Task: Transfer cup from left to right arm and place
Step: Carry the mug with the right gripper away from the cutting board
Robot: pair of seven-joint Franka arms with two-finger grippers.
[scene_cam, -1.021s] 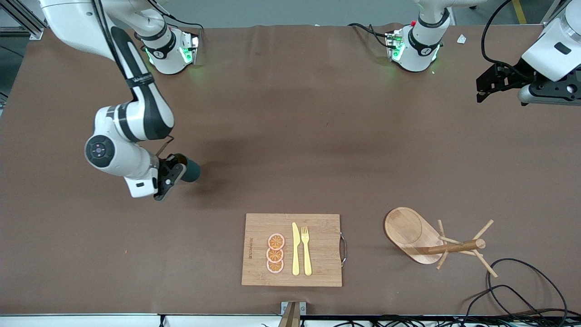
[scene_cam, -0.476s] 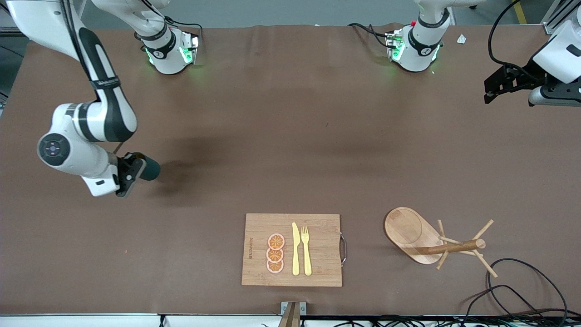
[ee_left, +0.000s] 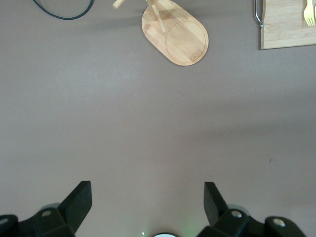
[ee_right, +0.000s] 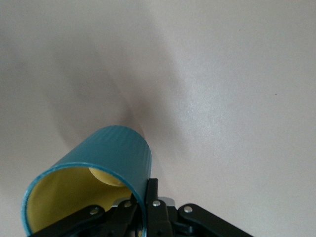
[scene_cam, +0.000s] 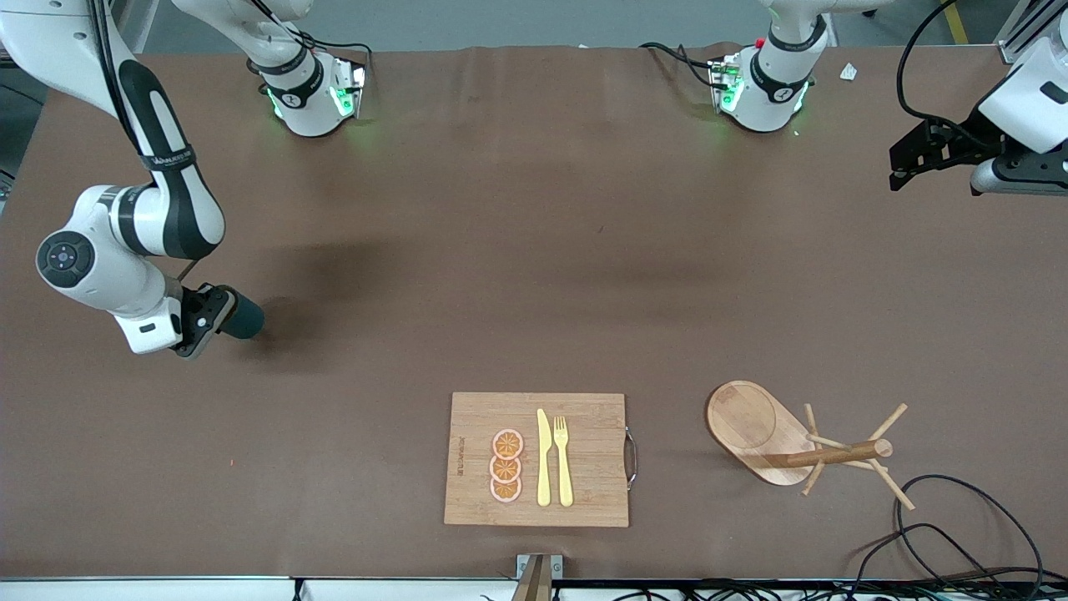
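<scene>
So the right hand (scene_cam: pixel 219 310) has its fingers pinched on the rim of the cup (scene_cam: pixel 243 319), carrying it upright, low over the tabletop (scene_cam: pixel 534 250) out at the right arm's end. That looks like the handover is done and we're into the placing step, so next it probably needs to lower the cup onto a bare patch before letting go. The left hand (scene_cam: pixel 905 163) waits spread wide and empty over its own end of the tabletop.
</scene>
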